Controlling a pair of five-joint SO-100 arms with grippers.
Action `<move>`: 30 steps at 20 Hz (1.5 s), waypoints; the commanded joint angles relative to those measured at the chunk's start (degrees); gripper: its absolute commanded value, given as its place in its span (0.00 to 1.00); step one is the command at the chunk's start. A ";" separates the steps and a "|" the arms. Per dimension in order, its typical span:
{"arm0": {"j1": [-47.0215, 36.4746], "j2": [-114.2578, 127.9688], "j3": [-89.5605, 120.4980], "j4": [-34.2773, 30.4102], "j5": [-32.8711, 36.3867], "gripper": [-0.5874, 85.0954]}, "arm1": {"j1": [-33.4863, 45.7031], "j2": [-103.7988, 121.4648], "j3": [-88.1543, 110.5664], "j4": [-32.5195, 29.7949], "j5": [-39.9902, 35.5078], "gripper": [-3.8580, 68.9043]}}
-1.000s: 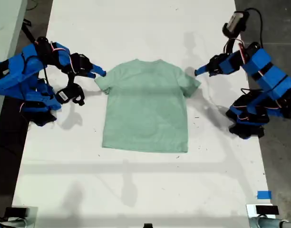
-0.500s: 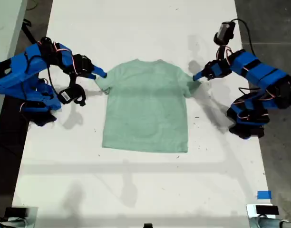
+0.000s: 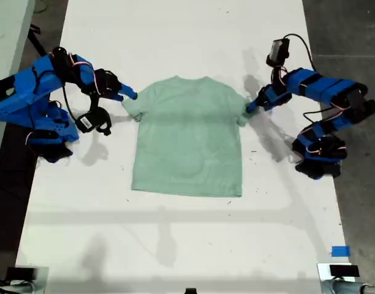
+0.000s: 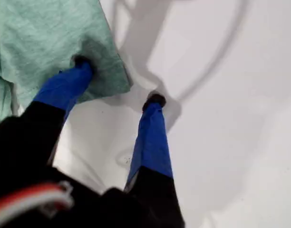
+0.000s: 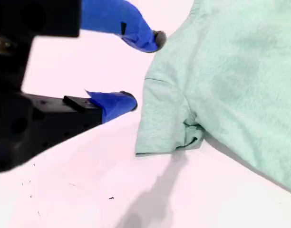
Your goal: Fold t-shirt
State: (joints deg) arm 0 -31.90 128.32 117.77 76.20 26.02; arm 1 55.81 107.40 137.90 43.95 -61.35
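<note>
The white table fills most of the exterior view, with a strip of grey floor along the exterior view's right side. The t-shirt, pale mint green and unprinted, lies flat near the table's centre with its collar toward 12 o'clock and its hem toward 6 o'clock in the exterior view; both short sleeves are spread outward. Two blue arms sit on opposite sides of the garment. The arm at 3 o'clock in the exterior view carries my first gripper, which meets the sleeve on that side. In the first wrist view my first gripper is spread wide: one fingertip presses on top of the sleeve cloth, and the other fingertip rests on bare table just beyond the sleeve edge, so nothing is clamped between the jaws. The arm at 9 o'clock in the exterior view carries my second gripper, positioned just beside the opposite sleeve. In the second wrist view my second gripper is also parted, empty, with one fingertip close to the shoulder seam and the other near the sleeve hem; whether either tip touches the fabric cannot be determined. A small blue tape mark lies at about 5 o'clock on the table.
</note>
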 commanded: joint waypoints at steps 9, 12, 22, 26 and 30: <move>-0.70 -0.62 -2.72 -0.26 0.44 0.25 | 0.53 3.25 -13.36 11.34 1.49 0.05; -0.70 -0.62 -2.29 -0.62 0.44 0.25 | -5.45 5.54 -26.10 21.27 5.54 0.05; -0.88 -0.62 -1.76 -0.97 0.44 0.25 | -28.83 -29.09 -73.48 27.77 19.51 0.05; -0.88 -0.62 -1.76 -0.97 0.62 0.25 | -31.73 -38.94 -77.70 26.54 21.09 0.05; -0.88 -0.62 -1.58 -0.88 0.62 0.25 | -31.99 -45.53 -78.05 25.31 21.53 0.07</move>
State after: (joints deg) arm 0 -32.26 127.53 117.77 76.20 26.19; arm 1 24.52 62.49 64.42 71.46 -40.34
